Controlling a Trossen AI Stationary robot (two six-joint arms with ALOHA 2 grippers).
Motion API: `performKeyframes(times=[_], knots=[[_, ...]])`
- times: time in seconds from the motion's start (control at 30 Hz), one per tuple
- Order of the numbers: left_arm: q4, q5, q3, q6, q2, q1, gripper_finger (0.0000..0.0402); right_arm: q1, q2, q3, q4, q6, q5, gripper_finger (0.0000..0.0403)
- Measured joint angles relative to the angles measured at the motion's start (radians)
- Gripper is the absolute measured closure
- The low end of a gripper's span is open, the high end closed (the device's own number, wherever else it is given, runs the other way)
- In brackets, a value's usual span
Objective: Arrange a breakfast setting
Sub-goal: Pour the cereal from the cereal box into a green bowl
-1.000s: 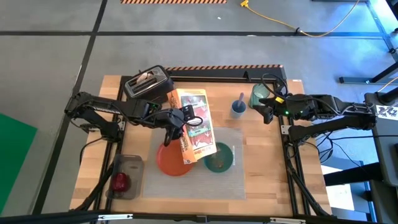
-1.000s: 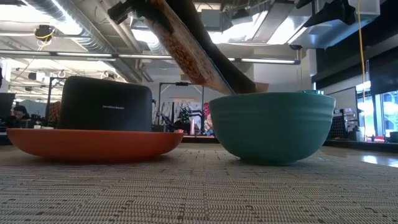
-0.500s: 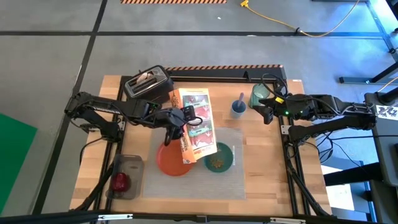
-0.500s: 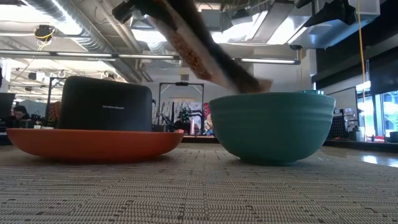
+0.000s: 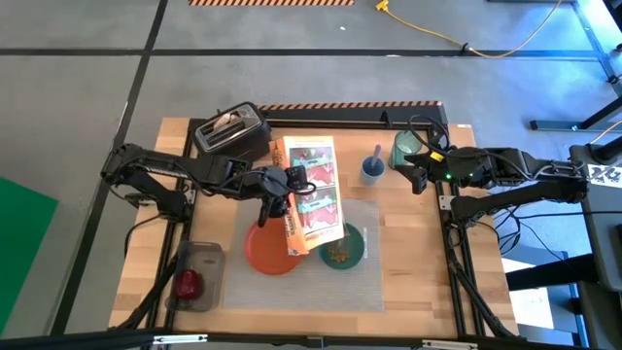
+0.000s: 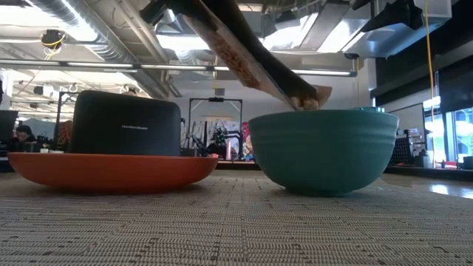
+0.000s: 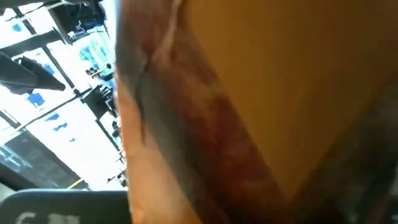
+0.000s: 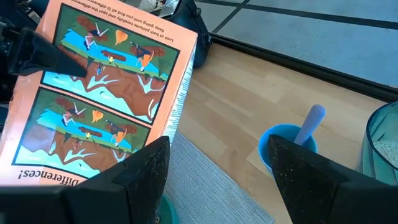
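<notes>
Teal bowl (image 5: 341, 252) sits on the placemat (image 5: 374, 282), just beside the orange plate (image 5: 264, 255), and there's cereal in it now. A cereal box (image 5: 313, 197) is tipped over the bowl, clamped in the left gripper (image 5: 279, 192), with its open end down at the rim.

From table height, the box (image 6: 236, 46) slants down from above to the bowl's (image 6: 322, 151) lip, with bits of cereal showing right at the mouth. That detail is lost from overhead. The plate (image 6: 111, 169) lies to the bowl's side, with the black toaster (image 6: 126, 123) behind it.

The left wrist view is mostly taken up by the blurred box; the fingers can't be made out there. The right wrist view gives the printed back panel of the box (image 8: 106, 87), plus a blue cup (image 8: 287, 146) with a pale stick standing in it, on the bare wood.

The right gripper (image 5: 418, 173) hangs near the green tumbler (image 5: 404, 148) at the table's far right, fingers (image 8: 146, 171) spread wide, holding nothing.

The apple (image 5: 188, 283) rests in a clear tray at the front left corner, well apart.

Against a second ago, the box has swung round a touch and tilted further, and cereal now covers the bowl's floor where it was bare.
</notes>
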Motion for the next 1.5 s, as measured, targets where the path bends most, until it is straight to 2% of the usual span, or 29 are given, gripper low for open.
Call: performKeyframes(times=[0.17, 0.57, 0.9, 1.5], knots=[[0.001, -0.027, 0.0, 0.058, 0.0, 0.0, 0.0289, 0.0, 0.0, 0.0, 0.0, 0.0, 0.0, 0.0144], [0.037, -0.029, -0.001, 0.054, 0.023, -0.004, 0.0289, 0.0, 0.0, 0.0, 0.0, 0.0, -0.008, 0.0144], [0.041, -0.031, 0.0, -0.015, 0.023, 0.002, 0.0289, 0.0, 0.0, 0.0, 0.0, 0.0, -0.008, 0.0144], [0.012, -0.043, 0.0, -0.029, 0.023, 0.002, 0.0289, 0.0, 0.0, 0.0, 0.0, 0.0, -0.008, 0.0144]])
